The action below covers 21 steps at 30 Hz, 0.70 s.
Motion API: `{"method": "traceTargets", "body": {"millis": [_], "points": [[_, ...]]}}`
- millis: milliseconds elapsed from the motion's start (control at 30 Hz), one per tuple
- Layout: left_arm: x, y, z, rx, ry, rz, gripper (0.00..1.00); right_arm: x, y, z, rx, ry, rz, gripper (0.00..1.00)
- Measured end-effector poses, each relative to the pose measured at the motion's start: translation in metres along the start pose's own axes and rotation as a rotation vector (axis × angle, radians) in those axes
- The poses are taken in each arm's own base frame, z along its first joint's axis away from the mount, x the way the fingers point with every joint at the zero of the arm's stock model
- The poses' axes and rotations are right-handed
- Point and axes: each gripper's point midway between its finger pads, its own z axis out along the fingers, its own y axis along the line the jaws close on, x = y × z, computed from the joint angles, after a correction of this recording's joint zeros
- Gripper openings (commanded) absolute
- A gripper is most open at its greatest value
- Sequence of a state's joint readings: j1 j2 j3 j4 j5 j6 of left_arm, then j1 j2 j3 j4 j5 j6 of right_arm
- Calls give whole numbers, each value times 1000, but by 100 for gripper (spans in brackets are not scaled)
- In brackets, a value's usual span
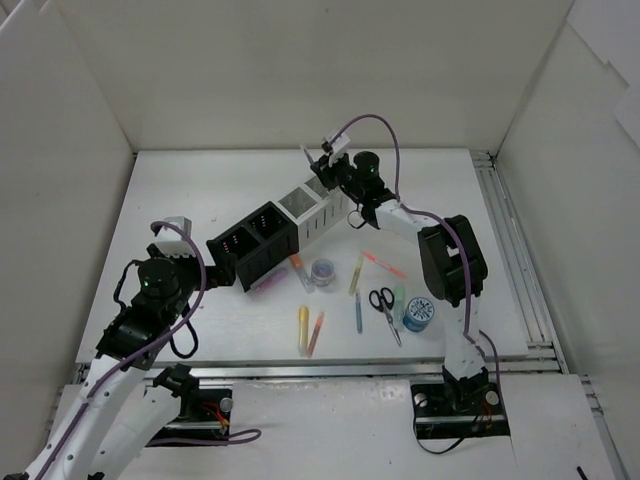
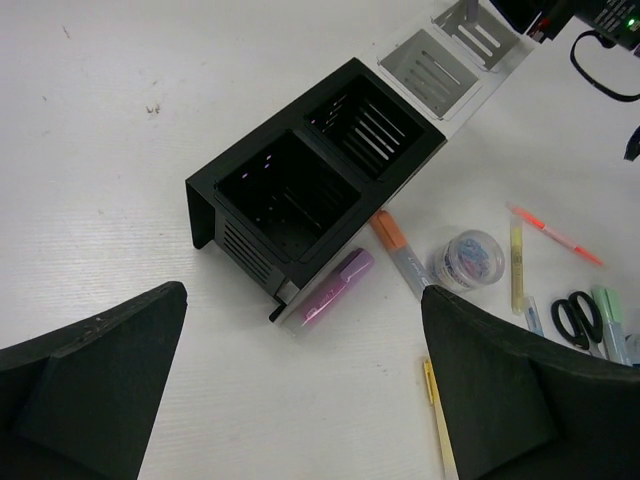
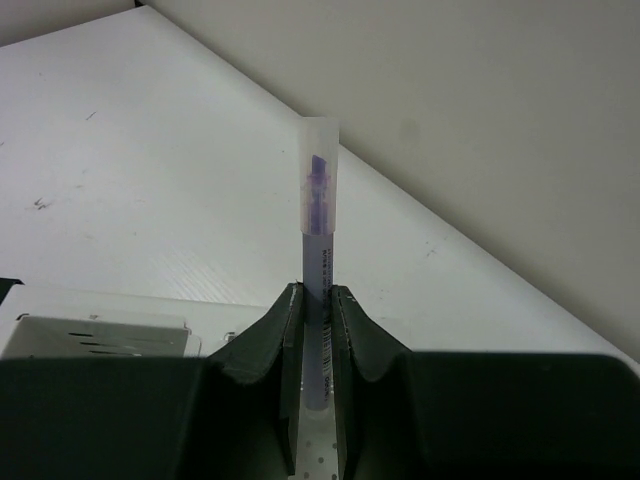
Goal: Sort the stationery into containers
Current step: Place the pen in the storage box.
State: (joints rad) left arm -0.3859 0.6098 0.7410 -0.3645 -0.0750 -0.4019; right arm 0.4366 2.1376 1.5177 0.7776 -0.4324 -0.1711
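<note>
My right gripper (image 3: 317, 296) is shut on a purple-blue pen with a clear cap (image 3: 319, 200), held upright. In the top view it (image 1: 323, 168) hovers over the far white end of the containers (image 1: 278, 232), a row of two white and two black compartments. My left gripper (image 2: 303, 340) is open over bare table near the black end (image 2: 300, 195). A pink marker (image 2: 338, 287) lies against the black compartments. Loose on the table are an orange marker (image 1: 300, 270), the purple-lidded tub (image 1: 323, 269), scissors (image 1: 383, 304), the blue tape roll (image 1: 418, 313) and several pens.
White walls enclose the table on the left, back and right. A metal rail (image 1: 505, 250) runs along the right edge. The right arm's black elbow (image 1: 452, 258) hangs above the tape roll and pens. A yellow marker (image 1: 303, 328) and an orange pen (image 1: 316, 333) lie near the front edge.
</note>
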Motion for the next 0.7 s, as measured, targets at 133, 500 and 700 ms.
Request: {"method": "traceTargets", "body": {"millis": [133, 500, 700], "points": [[-1, 0, -2, 3, -8, -1, 99, 16, -5, -9, 31, 8, 20, 13], [9, -4, 5, 20, 43, 5, 99, 27, 2, -36, 40, 36, 56, 42], [13, -10, 5, 51, 62, 4, 100, -25, 4, -57, 51, -49, 62, 77]]}}
